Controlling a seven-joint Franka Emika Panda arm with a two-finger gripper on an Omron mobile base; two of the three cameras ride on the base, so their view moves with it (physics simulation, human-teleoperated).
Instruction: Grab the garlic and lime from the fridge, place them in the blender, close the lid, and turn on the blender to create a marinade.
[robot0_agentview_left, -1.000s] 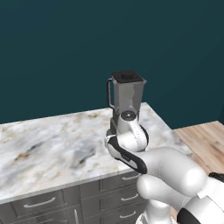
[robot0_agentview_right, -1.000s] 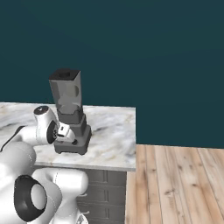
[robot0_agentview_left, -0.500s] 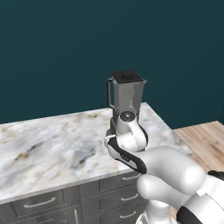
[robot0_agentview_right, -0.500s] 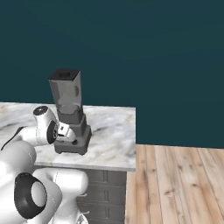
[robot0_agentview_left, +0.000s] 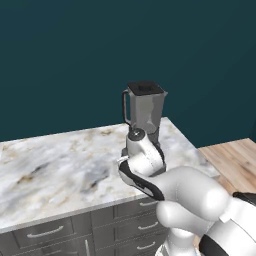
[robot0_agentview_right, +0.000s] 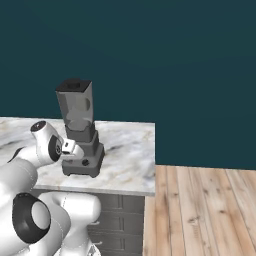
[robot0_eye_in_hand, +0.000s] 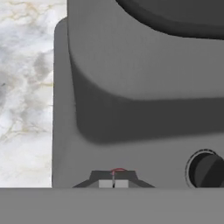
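Observation:
The grey blender (robot0_agentview_right: 84, 159) stands on the marble counter (robot0_agentview_right: 130, 165) near its right end. The black lid (robot0_agentview_right: 73, 85) sits on its smoky jar (robot0_agentview_right: 76, 107), and the same lid (robot0_agentview_left: 146, 88) tops the jar (robot0_agentview_left: 147, 111) in the left base view. My gripper (robot0_eye_in_hand: 113, 184) is shut, its tips side by side against the front of the blender's base, right at the small red button (robot0_eye_in_hand: 117, 169). The round knob (robot0_eye_in_hand: 206, 170) lies to the right of the tips. Seen from the right, the gripper (robot0_agentview_right: 76, 149) reaches the base low down. The garlic and lime are hidden; the fridge is out of view.
The counter's right edge (robot0_agentview_right: 152, 165) drops to a wooden floor (robot0_agentview_right: 205, 210). Grey drawers (robot0_agentview_left: 45, 234) run under the counter. A broad stretch of marble (robot0_agentview_left: 55, 170) lies to the left of the blender. A dark teal wall stands behind.

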